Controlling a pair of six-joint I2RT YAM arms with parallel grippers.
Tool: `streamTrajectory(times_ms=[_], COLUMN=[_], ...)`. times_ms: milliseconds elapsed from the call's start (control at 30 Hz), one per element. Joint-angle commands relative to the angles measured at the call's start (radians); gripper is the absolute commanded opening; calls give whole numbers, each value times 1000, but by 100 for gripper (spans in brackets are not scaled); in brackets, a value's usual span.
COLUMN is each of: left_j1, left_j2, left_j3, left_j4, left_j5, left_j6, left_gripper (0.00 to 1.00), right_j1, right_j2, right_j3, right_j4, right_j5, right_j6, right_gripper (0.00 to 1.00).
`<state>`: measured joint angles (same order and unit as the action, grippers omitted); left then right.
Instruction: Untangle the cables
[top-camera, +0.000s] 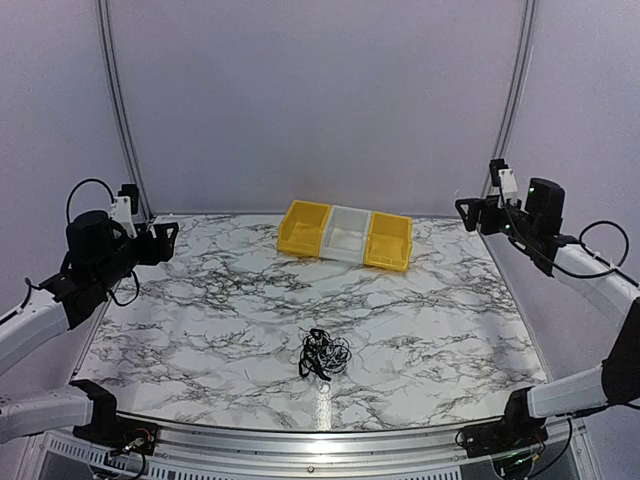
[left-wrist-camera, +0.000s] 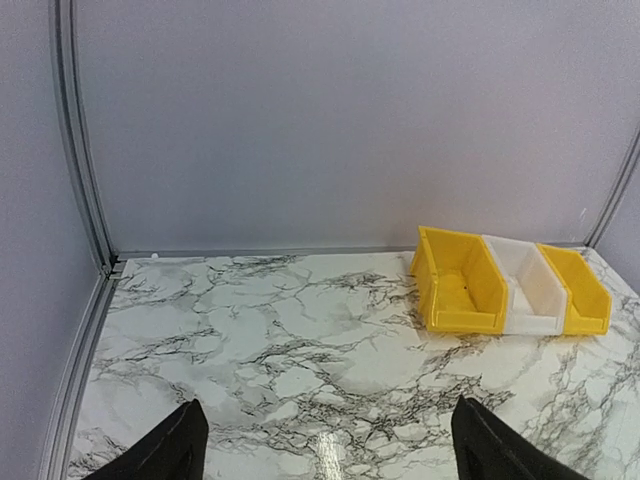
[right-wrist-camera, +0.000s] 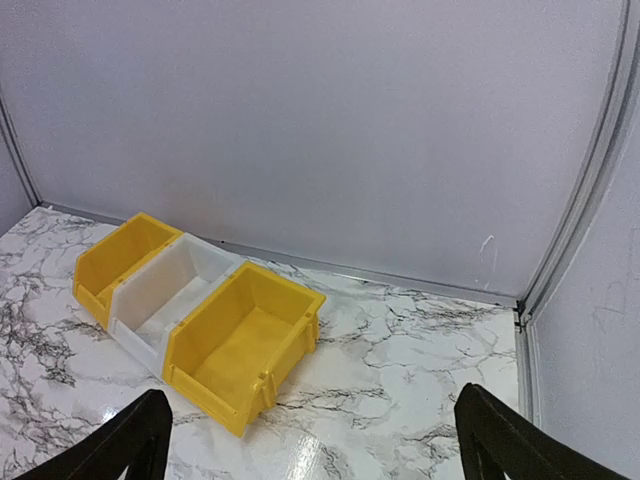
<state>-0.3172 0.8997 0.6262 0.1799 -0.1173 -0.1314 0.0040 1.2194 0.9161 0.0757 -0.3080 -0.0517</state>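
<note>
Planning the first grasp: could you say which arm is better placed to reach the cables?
Left, marginally: left gripper and right gripper both hang open; the cables lie near midway, seemingly nearer the left one.

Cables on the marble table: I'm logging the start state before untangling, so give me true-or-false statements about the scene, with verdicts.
The cables form one knot on the table. True.
The left pincer grips a cable. False: it is open and empty, far from the knot.
The white bin sits between the yellow bins. True.
The right pincer is shut. False: it is open.
The cables lie in a bin. False: they lie on the table, apart from the bins.
</note>
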Motion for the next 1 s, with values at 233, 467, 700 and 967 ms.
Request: streamTrajectory(times_ms=[233, 467, 700, 967], left_j1=[-142, -453, -550, -559], left_j2=[107, 350, 462, 612], left_j3=[45, 104, 119, 205], left_j4=[-73, -242, -224, -202], left_j5=[520, 426, 373, 381], left_j6=[142, 245, 212, -1], left_gripper=[74, 74, 71, 59], right_j1=[-36, 185, 402, 595], right_j2=[-79, -3, 148, 294], right_j3=[-124, -112, -72, -21], right_j4=[-22, -115, -212, -282], right_j5=[-591, -550, -433, -317], right_j6=[-302, -446, -564, -648], right_gripper=[98, 92, 84, 69])
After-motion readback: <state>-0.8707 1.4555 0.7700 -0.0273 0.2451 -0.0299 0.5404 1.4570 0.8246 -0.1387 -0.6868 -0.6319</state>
